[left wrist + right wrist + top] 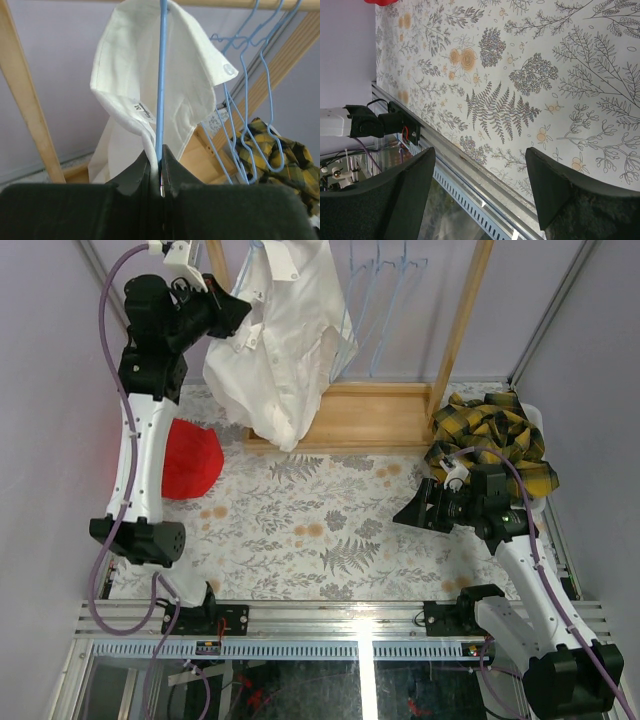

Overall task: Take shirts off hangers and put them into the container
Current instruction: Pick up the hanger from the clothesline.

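With my left arm stretched high over the worktop's [330,510] far left corner, my left end effector [161,172] pinches the hanger [161,75] inside the white shirt [285,350]. My right end effector [480,165] gapes wide, low near the basket [534,421].

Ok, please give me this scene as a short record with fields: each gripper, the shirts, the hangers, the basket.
left gripper: shut on the light-blue wire hanger that carries the white button-up shirt, up at the wooden rack
right gripper: open, empty, above the floral tablecloth
other light-blue hangers: bare, on the rack
yellow-and-black plaid shirt: piled in the white plastic basket, far right
red cloth: on the table, beside the left arm
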Tool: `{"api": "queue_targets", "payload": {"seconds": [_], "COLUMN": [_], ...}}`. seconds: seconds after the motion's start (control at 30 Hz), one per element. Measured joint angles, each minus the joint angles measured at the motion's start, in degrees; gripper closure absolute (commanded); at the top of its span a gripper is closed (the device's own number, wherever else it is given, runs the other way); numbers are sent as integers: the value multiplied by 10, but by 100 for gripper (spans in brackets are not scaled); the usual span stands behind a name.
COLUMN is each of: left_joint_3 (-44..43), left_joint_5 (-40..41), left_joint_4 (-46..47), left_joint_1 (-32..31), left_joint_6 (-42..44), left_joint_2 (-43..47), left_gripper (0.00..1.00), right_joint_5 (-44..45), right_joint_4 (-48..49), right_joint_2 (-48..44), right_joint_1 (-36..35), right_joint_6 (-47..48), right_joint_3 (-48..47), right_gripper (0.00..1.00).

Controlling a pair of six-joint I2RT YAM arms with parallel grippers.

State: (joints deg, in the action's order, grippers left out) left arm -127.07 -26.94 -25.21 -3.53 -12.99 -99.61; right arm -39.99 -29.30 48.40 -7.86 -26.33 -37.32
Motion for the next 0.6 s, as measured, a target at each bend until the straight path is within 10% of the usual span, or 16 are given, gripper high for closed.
{"api": "queue_targets", "payload": {"seconds": [0.33, 0.6], "left_joint_3": [350, 444], "left_joint_5": [22, 56], "left_joint_4": [2, -64], "left_joint_1": [0, 0], "left_joint_6": [10, 38], "left_joint_2": [248, 438], "left_gripper": [100, 100], "right_joint_5": [-5, -73], "right_joint_4": [27, 175], "right_joint_2": [-13, -96], "right_joint_1": [0, 0], "right_joint_6": [-2, -11], "right_joint_3": [1, 42], "right_gripper": [21, 21]}}
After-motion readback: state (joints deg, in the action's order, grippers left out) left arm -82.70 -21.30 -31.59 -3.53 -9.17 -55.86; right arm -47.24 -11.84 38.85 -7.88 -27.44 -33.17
